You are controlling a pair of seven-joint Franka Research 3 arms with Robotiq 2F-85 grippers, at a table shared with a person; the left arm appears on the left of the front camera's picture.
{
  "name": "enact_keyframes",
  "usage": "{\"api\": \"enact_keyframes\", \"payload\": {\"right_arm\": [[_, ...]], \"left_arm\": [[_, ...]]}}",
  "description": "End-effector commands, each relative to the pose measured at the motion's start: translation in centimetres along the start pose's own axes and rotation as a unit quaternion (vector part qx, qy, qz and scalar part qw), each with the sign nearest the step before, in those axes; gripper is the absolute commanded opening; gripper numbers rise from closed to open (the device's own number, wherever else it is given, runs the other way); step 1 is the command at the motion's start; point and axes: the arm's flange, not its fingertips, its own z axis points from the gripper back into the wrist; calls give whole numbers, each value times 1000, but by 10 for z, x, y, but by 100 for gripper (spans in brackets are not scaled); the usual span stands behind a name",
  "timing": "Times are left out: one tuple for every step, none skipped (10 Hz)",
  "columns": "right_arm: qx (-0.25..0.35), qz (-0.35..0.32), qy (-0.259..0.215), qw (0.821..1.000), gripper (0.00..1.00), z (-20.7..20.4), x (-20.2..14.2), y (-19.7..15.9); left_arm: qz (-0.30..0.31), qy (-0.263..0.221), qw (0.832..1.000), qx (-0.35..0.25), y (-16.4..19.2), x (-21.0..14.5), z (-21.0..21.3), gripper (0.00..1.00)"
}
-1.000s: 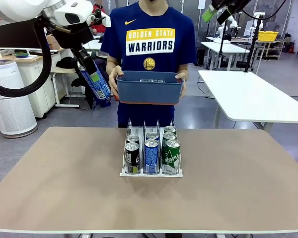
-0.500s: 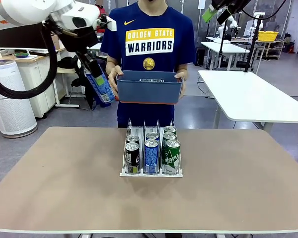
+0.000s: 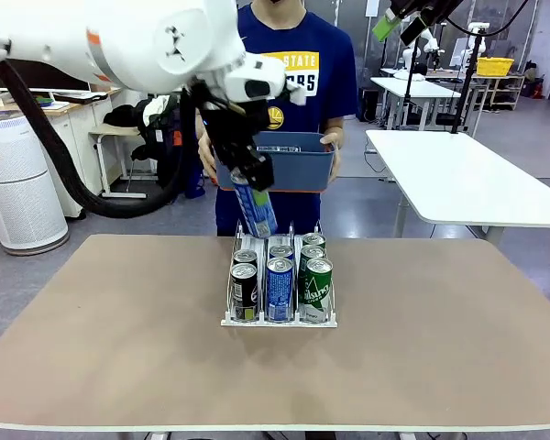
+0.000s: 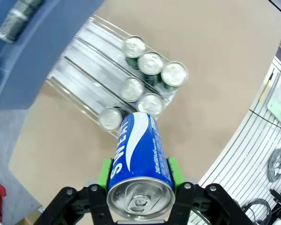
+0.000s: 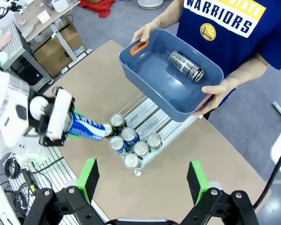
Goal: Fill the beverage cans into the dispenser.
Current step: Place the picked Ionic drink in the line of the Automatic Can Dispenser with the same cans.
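Above the dispenser (image 3: 280,322) at mid-bench, we hold the blue can (image 3: 257,209) tilted in our left pincer (image 3: 249,179) clamped round it, our right pincer (image 5: 143,180) spread wide and empty; released askew, it could straddle a divider (image 3: 266,236), jam or tumble onto the bench (image 3: 119,348).

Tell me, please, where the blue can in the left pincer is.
Front view: the blue can hangs tilted in the left pincer, above the dispenser, in front of the person's tub.
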Motion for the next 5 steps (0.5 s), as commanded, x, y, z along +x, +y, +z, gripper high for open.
{"api": "enact_keyframes", "payload": {"right_arm": [[0,-3,2,1000,100,0,0,0],[0,-3,2,1000,100,0,0,0],[0,-3,2,1000,100,0,0,0],[0,-3,2,1000,100,0,0,0],[0,-3,2,1000,100,0,0,0]], "left_arm": [[-20,9,999,-33,-10,0,-19,57],[-32,12,998,-54,-18,6,-31,57],[-43,11,997,-59,-19,9,-38,57],[-64,8,994,-85,-15,8,-39,57],[-28,25,998,-42,-25,8,-40,57]]}}
